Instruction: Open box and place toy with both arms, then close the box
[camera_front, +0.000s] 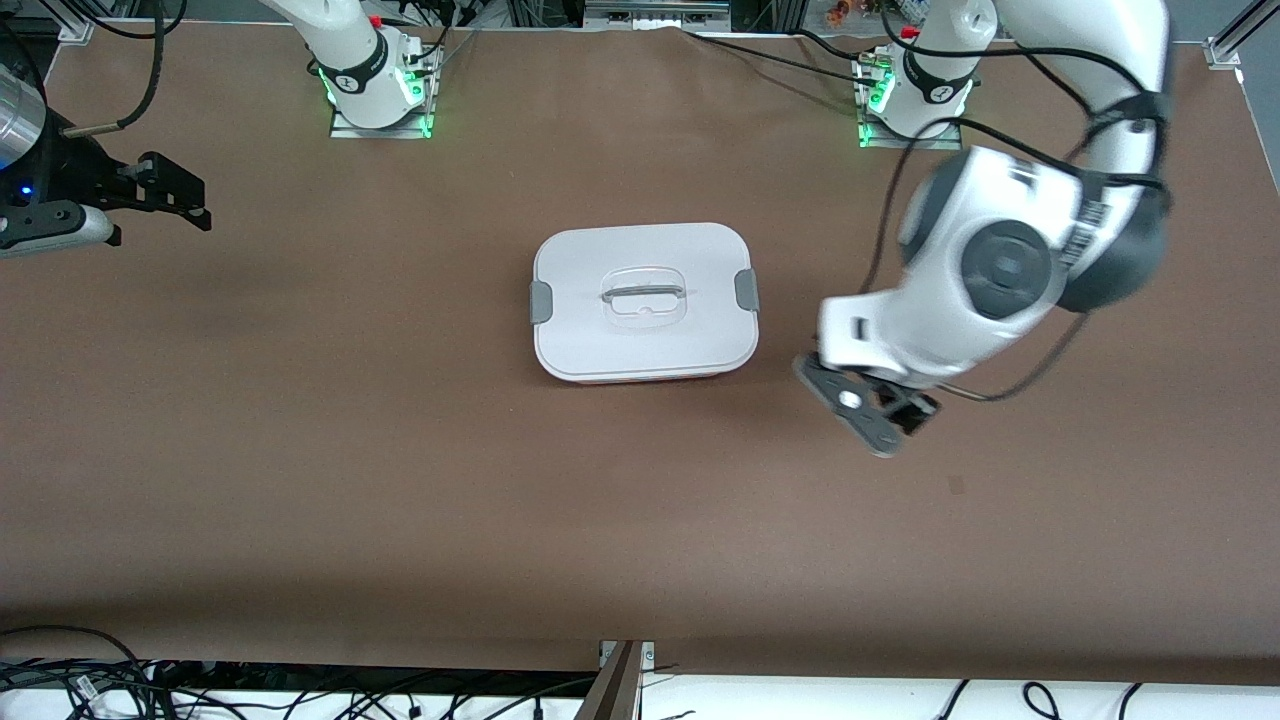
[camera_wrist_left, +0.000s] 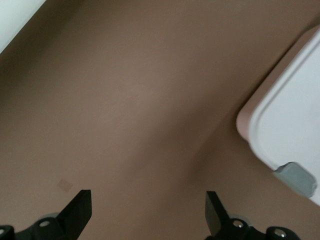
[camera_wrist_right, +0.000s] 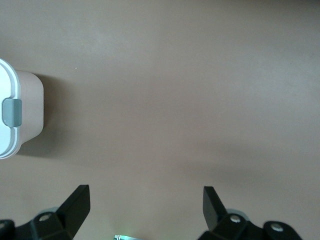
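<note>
box (camera_front: 645, 300) lidded and clipped, toy unseen; left gripper (camera_wrist_left: 145, 212) beside it and right gripper (camera_wrist_right: 145, 210) waiting well apart, both spread wide and empty.

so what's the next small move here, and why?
Probably: draw the left gripper, open and over bare table beside the box, back away from it. The white lid is on with both clips down, and no toy is in view, so the work seems done. The right gripper, also open, waits at the right arm's end of the table.
</note>
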